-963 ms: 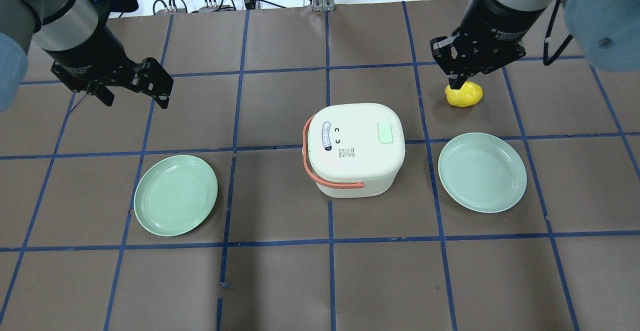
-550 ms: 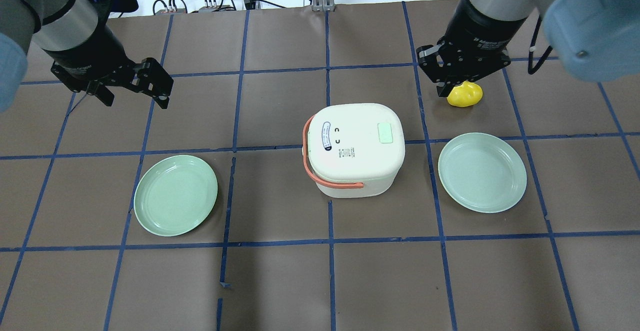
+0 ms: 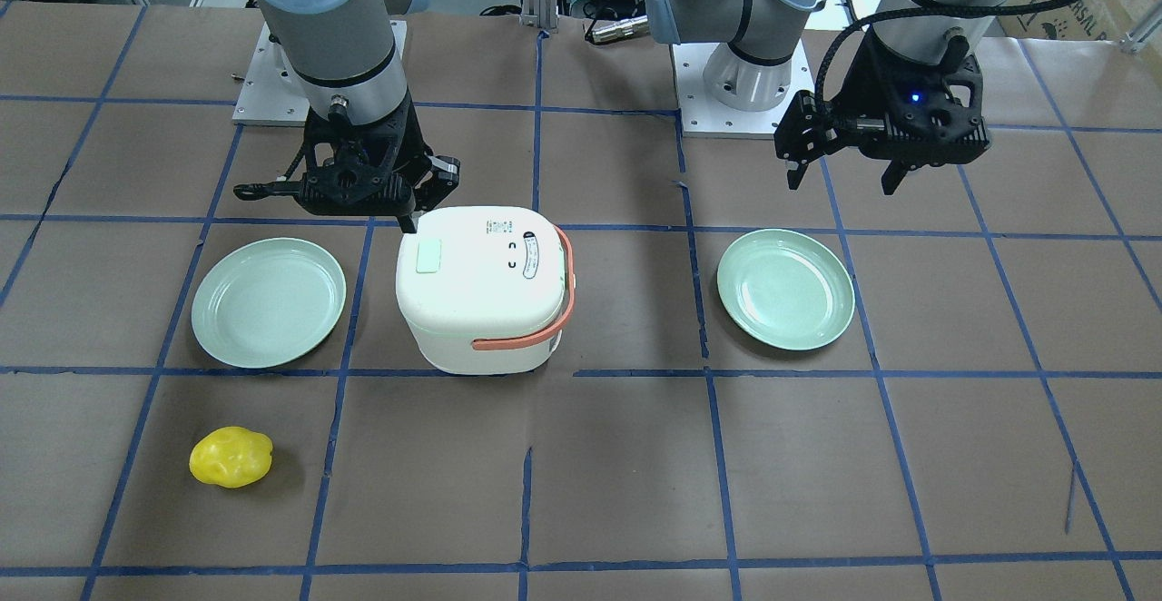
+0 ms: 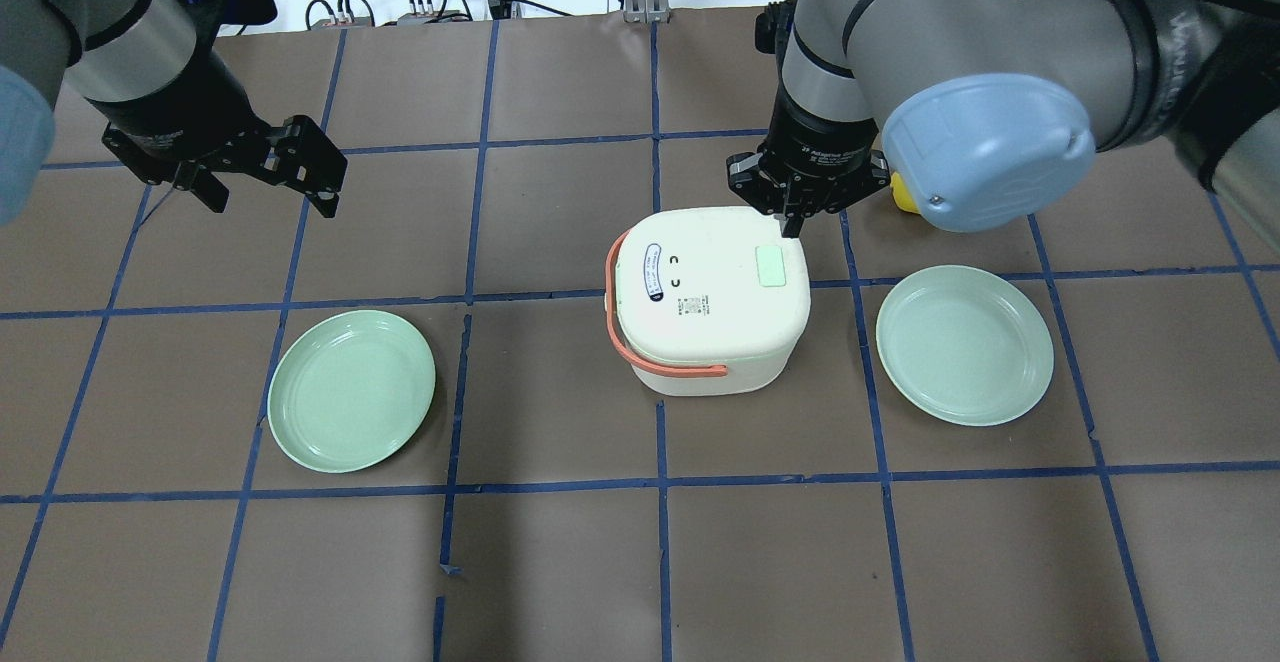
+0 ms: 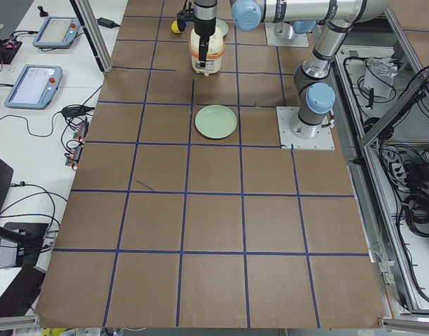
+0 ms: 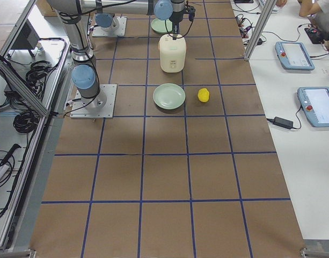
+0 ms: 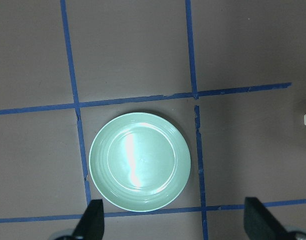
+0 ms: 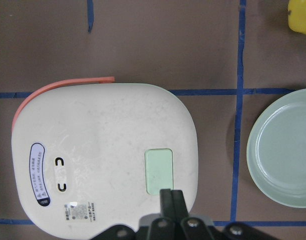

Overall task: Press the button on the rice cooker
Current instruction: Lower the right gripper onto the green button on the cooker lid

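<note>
The white rice cooker (image 4: 700, 312) with an orange handle stands mid-table, lid closed. Its pale green button (image 4: 773, 265) is on the lid's right side. My right gripper (image 4: 793, 227) is shut and empty, hovering over the lid's far edge just beyond the button. In the right wrist view the shut fingertips (image 8: 171, 194) lie right next to the button (image 8: 159, 171) on the cooker (image 8: 93, 130). In the front view the gripper (image 3: 410, 220) is just behind the button (image 3: 428, 255). My left gripper (image 4: 270, 197) is open and empty, far to the left.
A green plate (image 4: 351, 390) lies left of the cooker, under the left wrist camera (image 7: 139, 161). Another green plate (image 4: 964, 344) lies to its right. A yellow lemon-like object (image 3: 231, 457) sits beyond the right plate, mostly hidden by my right arm in the overhead view.
My right arm has swung left, from above the yellow object to over the cooker's lid by the button. The gripper stays shut. The left arm has not moved.
</note>
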Tool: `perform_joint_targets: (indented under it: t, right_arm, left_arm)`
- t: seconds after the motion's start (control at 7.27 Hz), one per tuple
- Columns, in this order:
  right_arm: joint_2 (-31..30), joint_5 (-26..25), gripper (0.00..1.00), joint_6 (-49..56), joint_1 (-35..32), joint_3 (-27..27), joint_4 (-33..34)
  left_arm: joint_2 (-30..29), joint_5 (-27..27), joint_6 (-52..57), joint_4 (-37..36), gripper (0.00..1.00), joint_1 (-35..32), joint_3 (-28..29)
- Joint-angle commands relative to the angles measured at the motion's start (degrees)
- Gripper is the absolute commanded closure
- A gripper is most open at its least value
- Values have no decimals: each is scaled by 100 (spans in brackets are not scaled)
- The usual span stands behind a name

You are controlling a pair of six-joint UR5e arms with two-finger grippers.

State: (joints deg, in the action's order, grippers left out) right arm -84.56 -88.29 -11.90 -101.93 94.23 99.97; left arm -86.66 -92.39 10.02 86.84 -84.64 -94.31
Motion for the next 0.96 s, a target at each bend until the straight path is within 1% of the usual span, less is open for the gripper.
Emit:
perform_joint_targets:
  t: [0.0,0.41,0.55,0.83]
  right_arm:
    - [53,-74,98,-5,-29,78,58]
    - [141,-56,97,-5,-64,130,294]
    - [141,-65,97,-5,-64,209,330]
    - [159,-48,97,-5,-64,507,680]
  left_arm:
    - [0,1,0,0,0,0,0]
    - [0,1,0,0,0,0,0]
    - [0,-7,0,0,0,0,0]
    - [0,1,0,0,0,0,0]
